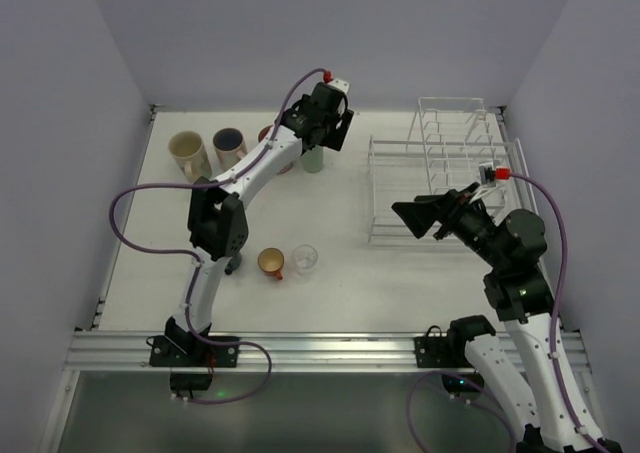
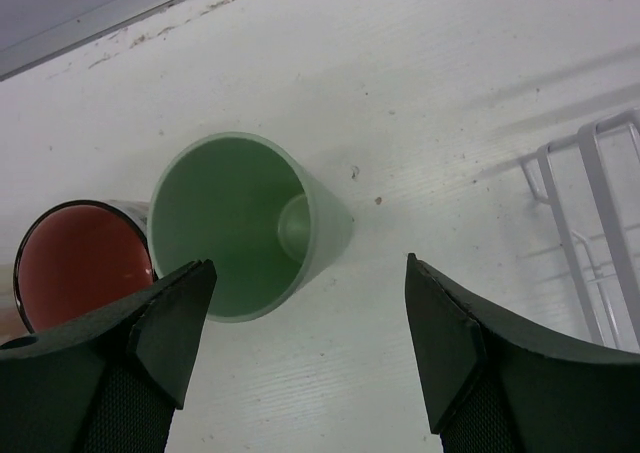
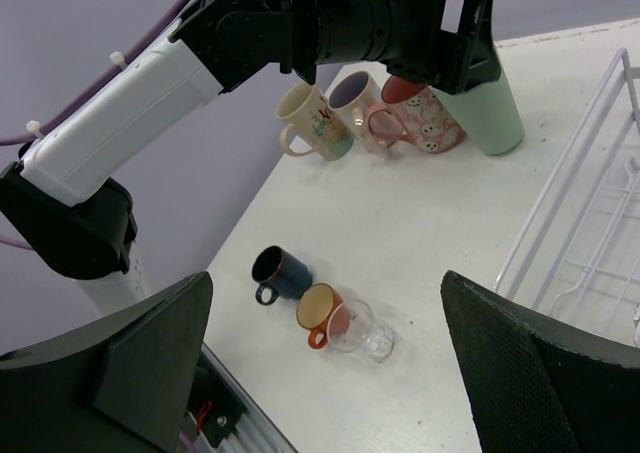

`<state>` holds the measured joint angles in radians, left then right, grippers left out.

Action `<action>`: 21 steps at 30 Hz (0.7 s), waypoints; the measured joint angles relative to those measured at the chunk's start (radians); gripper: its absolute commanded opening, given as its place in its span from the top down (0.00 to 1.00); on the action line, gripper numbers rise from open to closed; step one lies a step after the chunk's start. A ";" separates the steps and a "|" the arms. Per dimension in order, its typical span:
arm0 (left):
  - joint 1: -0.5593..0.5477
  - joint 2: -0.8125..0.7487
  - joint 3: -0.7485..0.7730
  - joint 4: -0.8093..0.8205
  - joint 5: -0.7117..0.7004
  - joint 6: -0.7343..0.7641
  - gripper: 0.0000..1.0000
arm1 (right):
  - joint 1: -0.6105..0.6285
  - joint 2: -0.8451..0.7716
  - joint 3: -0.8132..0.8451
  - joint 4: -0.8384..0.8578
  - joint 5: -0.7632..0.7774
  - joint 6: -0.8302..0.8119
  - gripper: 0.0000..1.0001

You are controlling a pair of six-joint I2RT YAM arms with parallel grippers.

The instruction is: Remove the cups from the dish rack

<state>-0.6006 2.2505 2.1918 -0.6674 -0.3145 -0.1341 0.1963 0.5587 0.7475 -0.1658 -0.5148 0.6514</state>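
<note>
Top external view showed the left gripper (image 2: 310, 343) over the far worktop (image 1: 340, 293), its fingers (image 2: 150, 353) spread wide above the upright green tumbler (image 2: 240, 223), which stood just beside the pink cup (image 2: 85, 263). Two beige mugs (image 1: 188, 153) stood left of these. The dark blue mug (image 3: 278, 271), orange cup (image 3: 318, 306) and clear glass (image 3: 360, 331) sat in a row nearer the arms. The right gripper (image 1: 415, 218), fingers likewise spread and holding nothing, hung beside the dish rack (image 1: 430, 145).
</note>
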 measured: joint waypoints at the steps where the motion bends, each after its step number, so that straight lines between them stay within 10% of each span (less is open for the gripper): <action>1: 0.002 0.000 0.000 0.001 0.001 0.000 0.17 | 0.000 0.003 0.001 0.001 0.000 0.000 0.01; 21: 0.001 -0.164 -0.160 0.100 0.117 -0.008 0.07 | 0.000 0.018 0.042 -0.028 0.017 -0.008 0.01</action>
<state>-0.5999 2.0865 2.0315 -0.5678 -0.1974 -0.1425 0.1963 0.5770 0.7898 -0.1940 -0.4980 0.6430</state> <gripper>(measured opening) 0.893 0.990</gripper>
